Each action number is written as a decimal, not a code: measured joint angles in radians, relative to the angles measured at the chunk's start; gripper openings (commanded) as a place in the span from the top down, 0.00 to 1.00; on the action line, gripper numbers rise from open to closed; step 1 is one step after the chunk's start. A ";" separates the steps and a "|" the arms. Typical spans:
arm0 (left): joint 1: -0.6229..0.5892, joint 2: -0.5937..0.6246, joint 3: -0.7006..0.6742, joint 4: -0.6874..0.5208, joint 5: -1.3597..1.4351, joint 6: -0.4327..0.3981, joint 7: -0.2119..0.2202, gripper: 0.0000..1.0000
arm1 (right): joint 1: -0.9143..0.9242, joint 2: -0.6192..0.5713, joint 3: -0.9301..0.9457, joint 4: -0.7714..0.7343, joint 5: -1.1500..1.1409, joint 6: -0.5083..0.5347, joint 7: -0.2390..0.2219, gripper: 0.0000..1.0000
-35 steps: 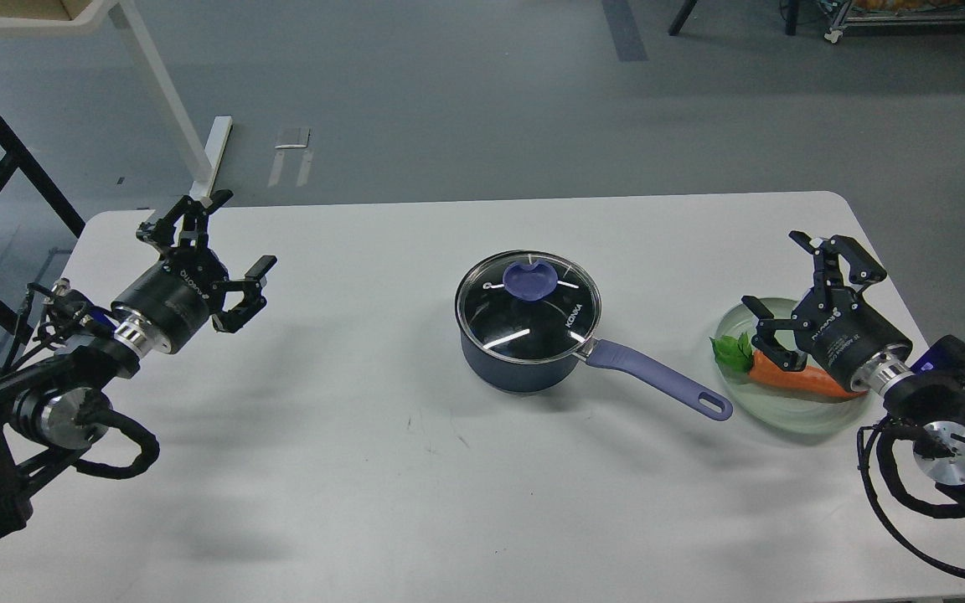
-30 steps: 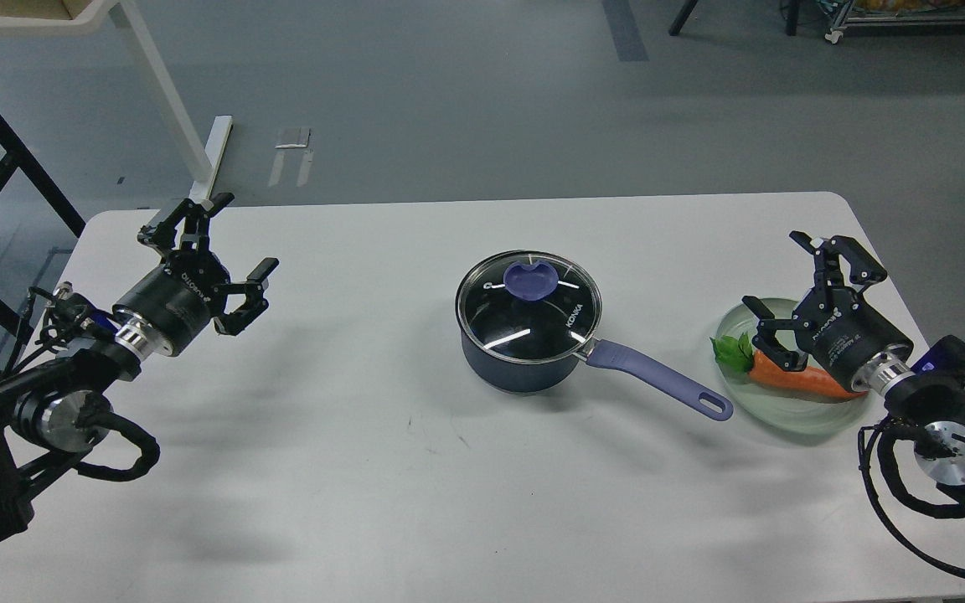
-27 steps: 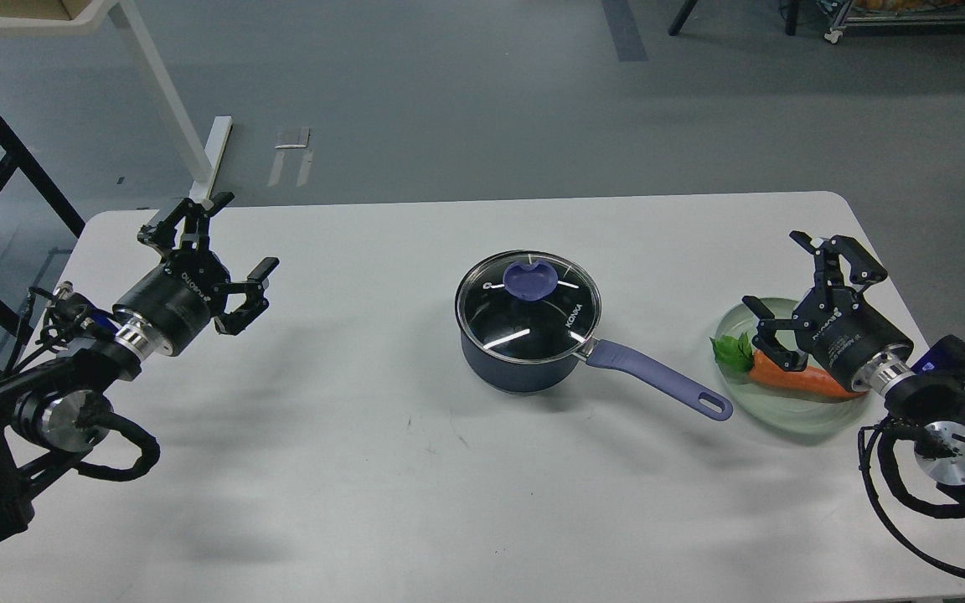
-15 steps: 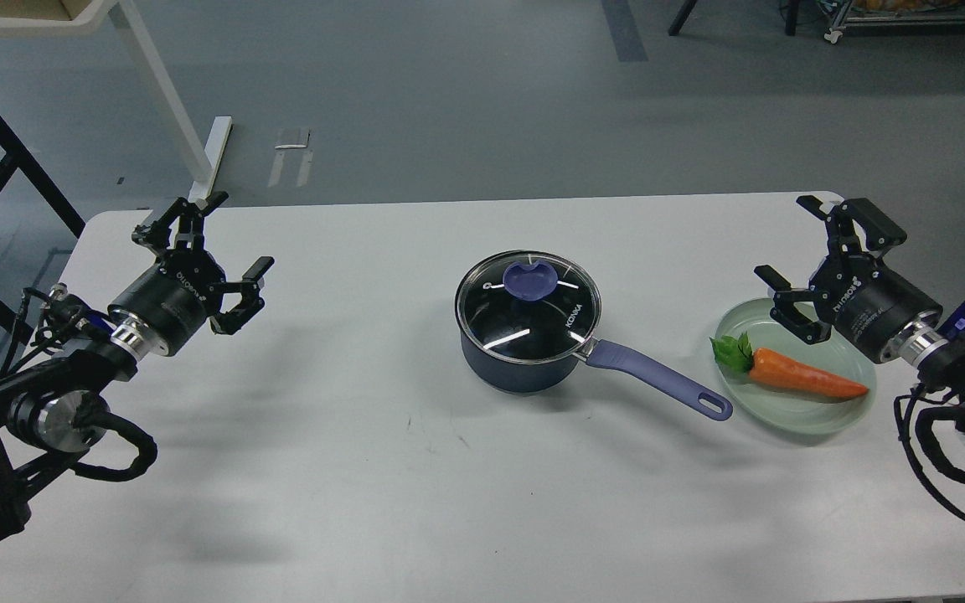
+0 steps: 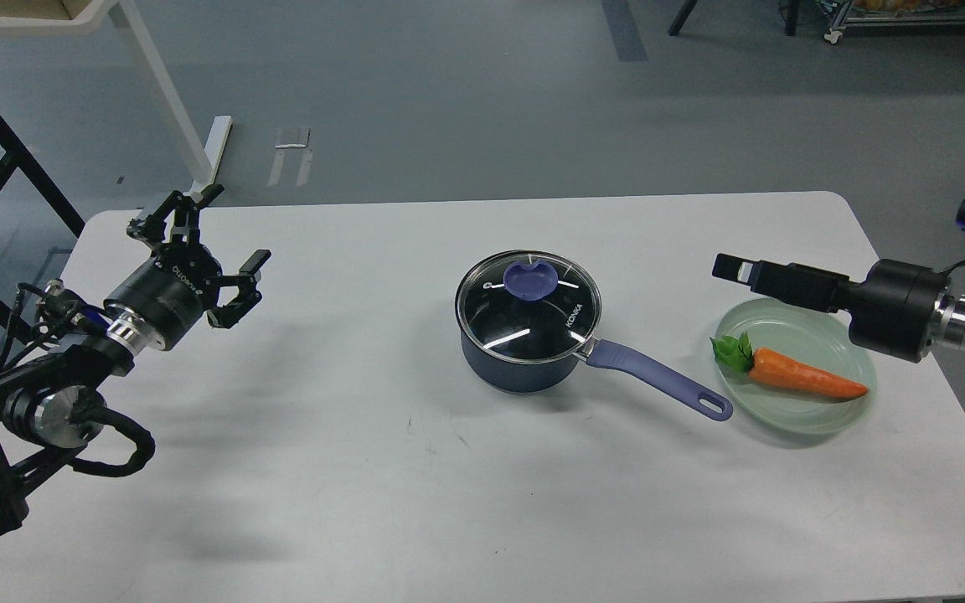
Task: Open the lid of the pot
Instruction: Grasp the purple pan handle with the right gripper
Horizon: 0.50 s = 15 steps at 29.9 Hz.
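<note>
Glass pot lid (image 5: 528, 305) sat closed on pot (image 5: 516, 364), bench (image 5: 365, 469) centre. Left end effector (image 5: 213, 243) at 9 o'clock, fingers spread; right end effector (image 5: 738, 268) at 3 o'clock, edge-on, grip unclear.

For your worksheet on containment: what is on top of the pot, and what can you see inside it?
The pot lid sits on the pot, closed. Through its glass only dark interior and reflections show; whether it holds anything cannot be told.
</note>
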 measured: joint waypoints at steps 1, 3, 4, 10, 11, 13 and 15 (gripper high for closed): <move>0.000 0.000 0.000 0.000 0.000 0.000 0.000 0.01 | 0.034 0.010 -0.038 0.000 -0.039 -0.005 0.000 0.00; 0.000 0.000 -0.001 -0.001 0.000 0.000 0.000 0.01 | 0.101 0.035 -0.117 -0.001 -0.096 -0.017 0.000 0.00; 0.000 0.000 -0.002 -0.001 0.000 0.000 0.000 0.01 | 0.135 0.048 -0.158 -0.001 -0.118 -0.023 0.000 0.00; 0.000 0.000 -0.010 -0.001 0.000 -0.001 0.000 0.01 | 0.332 0.168 -0.376 -0.007 -0.160 -0.035 0.000 0.01; 0.000 0.000 -0.010 -0.001 0.000 -0.001 0.000 0.01 | 0.359 0.194 -0.409 -0.011 -0.164 -0.037 0.000 0.01; 0.000 0.001 -0.012 0.000 0.000 -0.001 0.000 0.01 | 0.393 0.241 -0.461 -0.031 -0.170 -0.048 0.000 0.01; 0.000 0.003 -0.013 -0.001 0.000 -0.001 0.000 0.01 | 0.407 0.280 -0.498 -0.063 -0.175 -0.076 0.000 0.01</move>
